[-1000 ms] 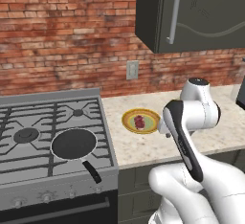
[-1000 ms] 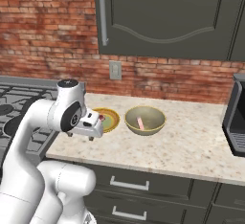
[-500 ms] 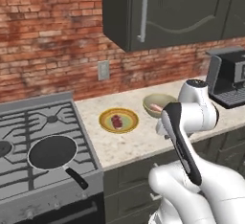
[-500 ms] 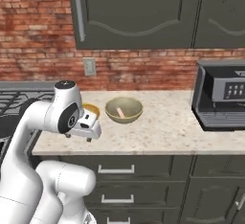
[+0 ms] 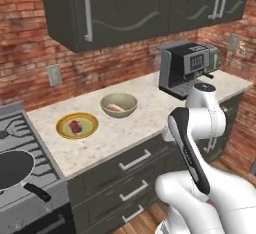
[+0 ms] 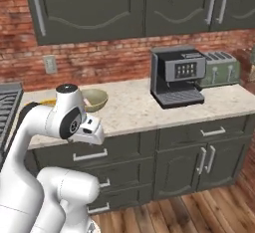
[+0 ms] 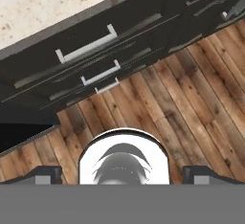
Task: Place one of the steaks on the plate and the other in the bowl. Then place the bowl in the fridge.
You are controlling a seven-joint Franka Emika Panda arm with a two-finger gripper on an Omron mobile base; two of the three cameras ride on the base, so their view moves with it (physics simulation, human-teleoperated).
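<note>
We saw one steak [image 5: 75, 127] on the plate [image 5: 76, 125] and the other steak [image 5: 115, 107] in the bowl [image 5: 119, 105], both on the counter [image 5: 145, 113] beside the stove [image 5: 20, 158]. Our gripper [image 6: 93, 130] hung off the counter's front edge, jaws spread wide and empty.

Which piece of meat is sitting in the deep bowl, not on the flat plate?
The paler steak, right of the other, in the tan bowl. The darker one lies on the yellow-rimmed plate.
</note>
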